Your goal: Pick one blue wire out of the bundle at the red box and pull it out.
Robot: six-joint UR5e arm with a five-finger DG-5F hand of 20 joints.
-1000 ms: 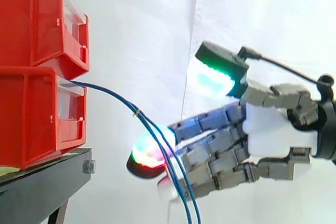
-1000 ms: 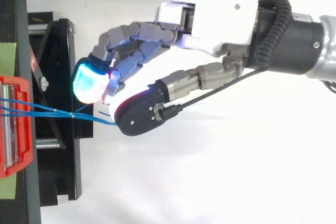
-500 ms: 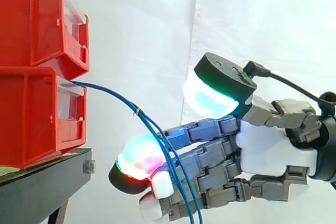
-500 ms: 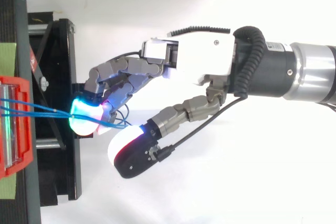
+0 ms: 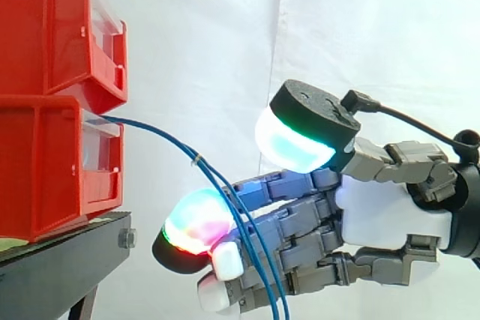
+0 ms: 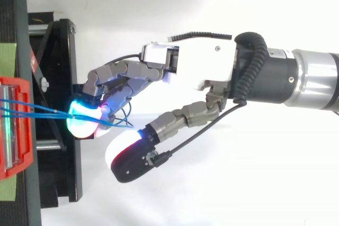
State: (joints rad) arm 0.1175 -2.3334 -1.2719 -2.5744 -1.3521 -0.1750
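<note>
Blue wires point(image 5: 166, 140): a thin bundle of glossy blue strands. Two strands can be told apart below a small pale tie point(image 5: 196, 160).
Long axis: it comes out of the front of the lower red bin point(image 5: 45, 162) and points away from the bin toward me. It slopes gently down as far as the tie, then drops steeply off the bottom edge of the side view.
From above: the strands point(image 6: 47, 110) run nearly straight from the bin to my fingertips point(image 6: 85, 121).
My hand point(image 5: 390, 211): about half open, with the fingers curved toward the bin and the thumb point(image 5: 296, 140) raised well apart above them, gripping nothing.
Contact: the strands cross my fingers and probably brush them, though I cannot tell for sure.
Bin: it sits on the black stand point(image 5: 60, 267), under a second red bin point(image 5: 45, 28).
</note>
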